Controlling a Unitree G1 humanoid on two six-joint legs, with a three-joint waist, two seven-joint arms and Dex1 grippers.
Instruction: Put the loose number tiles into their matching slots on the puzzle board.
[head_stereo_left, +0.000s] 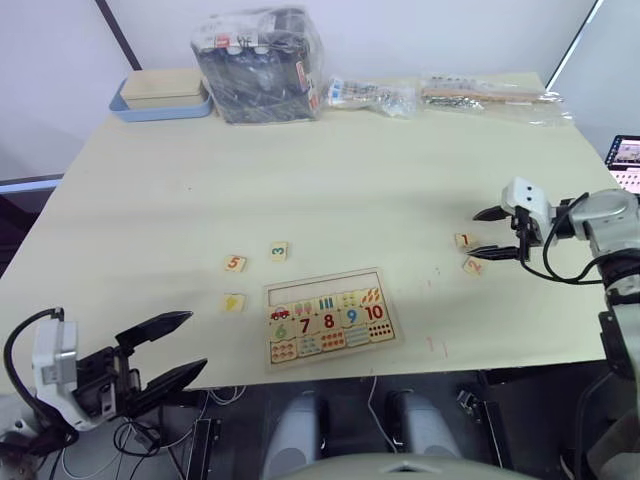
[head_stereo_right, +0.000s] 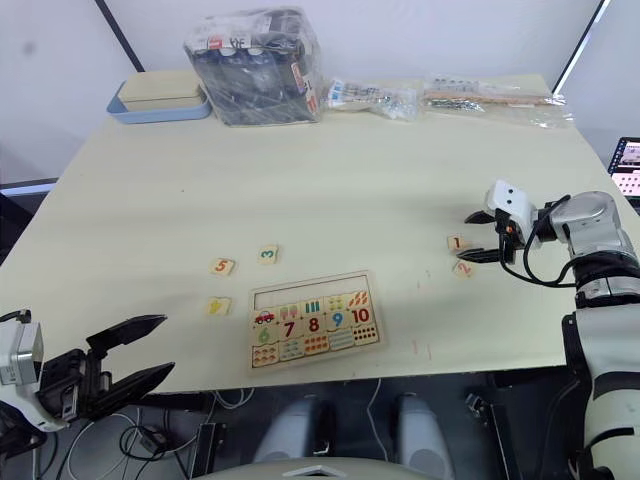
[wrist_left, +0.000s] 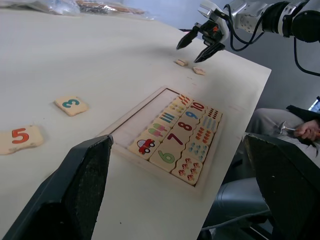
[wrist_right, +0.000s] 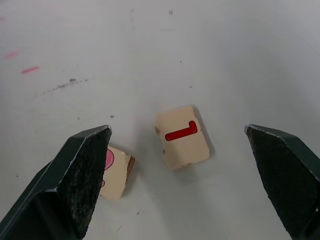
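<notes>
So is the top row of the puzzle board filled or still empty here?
Empty. The puzzle board shows a bare strip along its top row, above the pictures and the digits 6 to 10, and the 5 tile and 3 tile lie loose on the table.

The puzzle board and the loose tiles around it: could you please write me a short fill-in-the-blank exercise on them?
1. The top row of the puzzle board is ____.
2. The open right claw hovers above the tile with the red digit ____.
3. Between the 5 tile and the board's far edge lies the ____ tile.
4. The left claw holds ____.

Missing words: empty; 1; 3; nothing
</notes>
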